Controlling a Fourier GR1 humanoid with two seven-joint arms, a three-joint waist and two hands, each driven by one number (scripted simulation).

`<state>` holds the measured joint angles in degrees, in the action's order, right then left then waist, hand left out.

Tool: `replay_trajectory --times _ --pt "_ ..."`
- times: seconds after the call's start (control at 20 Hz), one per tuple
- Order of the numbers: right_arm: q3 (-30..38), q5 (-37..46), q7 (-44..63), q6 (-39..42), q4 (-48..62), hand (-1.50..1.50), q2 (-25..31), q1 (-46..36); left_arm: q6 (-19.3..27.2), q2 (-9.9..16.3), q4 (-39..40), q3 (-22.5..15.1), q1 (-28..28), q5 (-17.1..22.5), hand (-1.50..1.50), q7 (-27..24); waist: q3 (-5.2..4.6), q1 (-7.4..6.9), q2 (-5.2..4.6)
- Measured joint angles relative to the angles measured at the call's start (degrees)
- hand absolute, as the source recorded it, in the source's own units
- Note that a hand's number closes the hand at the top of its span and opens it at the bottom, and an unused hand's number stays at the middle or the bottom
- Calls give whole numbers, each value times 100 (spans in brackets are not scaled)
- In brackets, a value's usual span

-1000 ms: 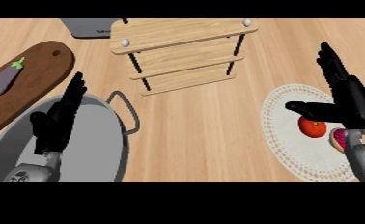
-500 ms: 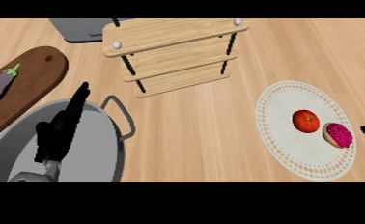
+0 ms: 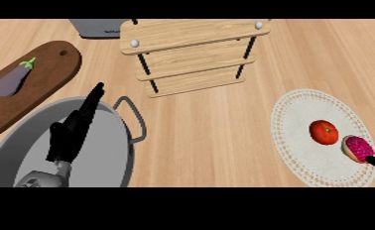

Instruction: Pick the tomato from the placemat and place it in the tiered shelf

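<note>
A red tomato (image 3: 324,132) lies on the round white placemat (image 3: 300,117) at the right of the counter, nothing touching it. The wooden tiered shelf (image 3: 192,55) stands at the top centre, its boards bare. My left hand (image 3: 72,134) rests open at the lower left, fingers straight and pointing up over the grey pot. Of my right hand (image 3: 370,160) only a black sliver shows at the right edge, just below the pink donut and apart from the tomato.
A pink-frosted donut (image 3: 358,148) sits on the placemat right of the tomato. A large grey pot (image 3: 126,147) fills the lower left. A dark cutting board (image 3: 51,70) with an eggplant (image 3: 15,79) lies at the left. A grey appliance (image 3: 95,27) stands behind the shelf.
My right hand, which hovered over the tomato a second ago, has drawn back to the lower right, almost out of view. The tomato stays on the placemat. The left hand has hardly moved.
</note>
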<state>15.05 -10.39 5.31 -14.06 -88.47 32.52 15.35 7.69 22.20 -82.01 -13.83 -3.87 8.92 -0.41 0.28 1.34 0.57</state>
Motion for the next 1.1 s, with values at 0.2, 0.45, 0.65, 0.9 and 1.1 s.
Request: replay_trajectory --times 0.2,0.45,0.65,0.9,1.1 --pt "-450 463 1153 216 -394 -150 633 97 -64 -22 5 -36 -85 -41 0 -2 -16 -122 -33" --pt "-929 1483 2631 414 -527 -150 1647 110 -121 -41 0 -82 -223 -90 0 70 -36 -276 -84" --pt "-1426 2132 3958 610 -615 -150 1999 -342 -199 -77 50 -85 -261 -98 0 6 -25 -364 -83" --pt "-2199 2564 5082 952 -511 -150 1671 -1357 -279 -131 151 -48 -306 -105 0 18 -6 -372 -62" --pt "-2653 2742 5516 1156 -239 -150 1198 -1995 -266 -177 77 -66 -242 -165 0 69 6 -353 -46"
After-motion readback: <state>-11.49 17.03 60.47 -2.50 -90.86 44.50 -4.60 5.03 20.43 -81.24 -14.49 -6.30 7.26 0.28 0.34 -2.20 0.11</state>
